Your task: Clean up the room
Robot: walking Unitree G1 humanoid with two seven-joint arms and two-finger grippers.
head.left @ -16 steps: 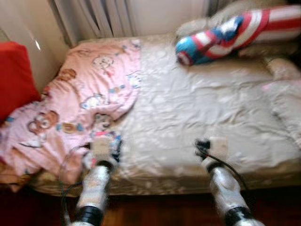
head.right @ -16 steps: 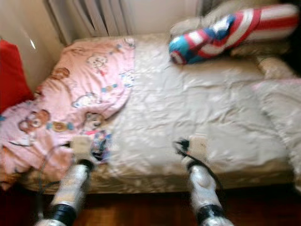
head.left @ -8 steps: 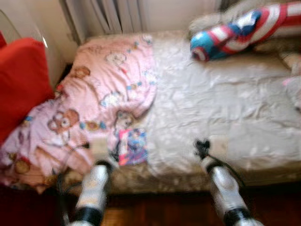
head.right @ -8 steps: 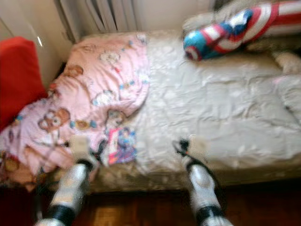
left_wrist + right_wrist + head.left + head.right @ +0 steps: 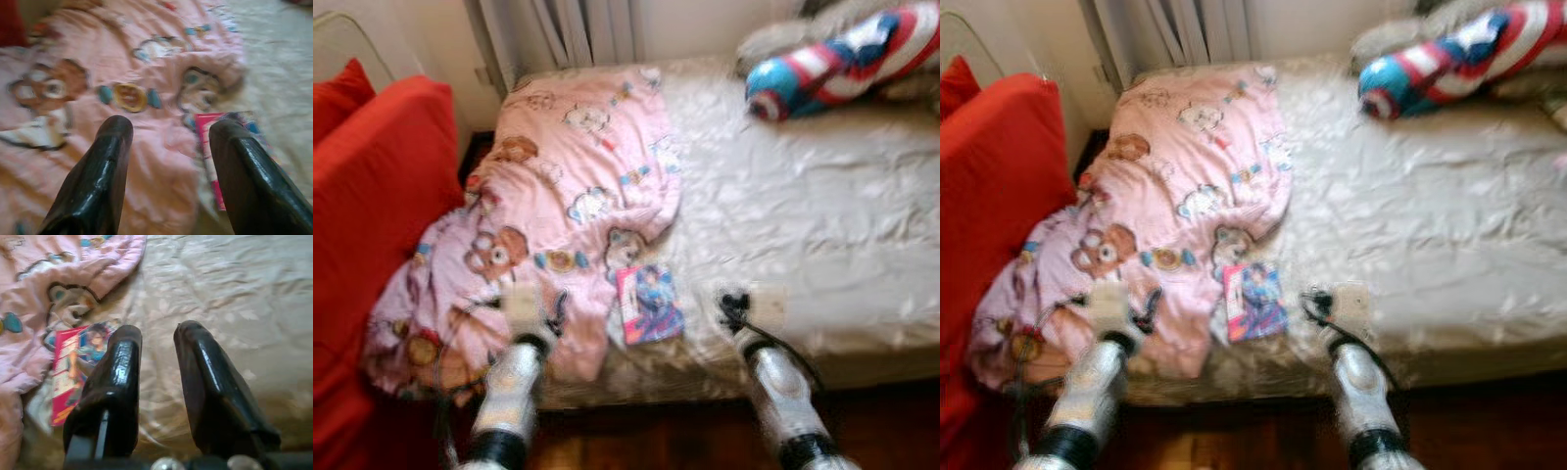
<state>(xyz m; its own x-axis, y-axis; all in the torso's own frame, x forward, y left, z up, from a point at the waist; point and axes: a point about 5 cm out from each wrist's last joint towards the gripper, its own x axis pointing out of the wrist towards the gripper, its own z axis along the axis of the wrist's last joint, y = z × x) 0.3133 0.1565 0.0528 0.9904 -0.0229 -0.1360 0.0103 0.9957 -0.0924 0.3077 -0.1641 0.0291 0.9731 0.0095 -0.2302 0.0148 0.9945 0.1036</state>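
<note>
A bed (image 5: 822, 225) with a pale, crinkled cover takes up most of the scene, and everything else can be placed against it. A pink blanket (image 5: 568, 196) printed with cartoon bears lies bunched over the bed's left part, spilling over its near edge toward the dark wooden floor (image 5: 636, 441). A thin booklet (image 5: 650, 304) with a pink spine and a blue picture cover lies flat on the bed near its front edge, just beside the blanket's lower fold, part of which seems to touch its corner. At the far right end of the bed rests a long cushion (image 5: 832, 64) striped in red, white and blue. A red sofa (image 5: 372, 196) stands against the bed's left side, and pale curtains (image 5: 568, 29) hang behind the head of the bed. The left gripper (image 5: 168, 134) hovers over the blanket near the bed's front edge, its two black fingers spread wide apart with nothing between them; the booklet lies on the bed just past the tip of one finger, not between the two. The right gripper (image 5: 159, 335) hangs above the bare cover near the front edge, its fingers parted by a narrow gap and holding nothing; the booklet lies off to the outside of one finger, apart from it
</note>
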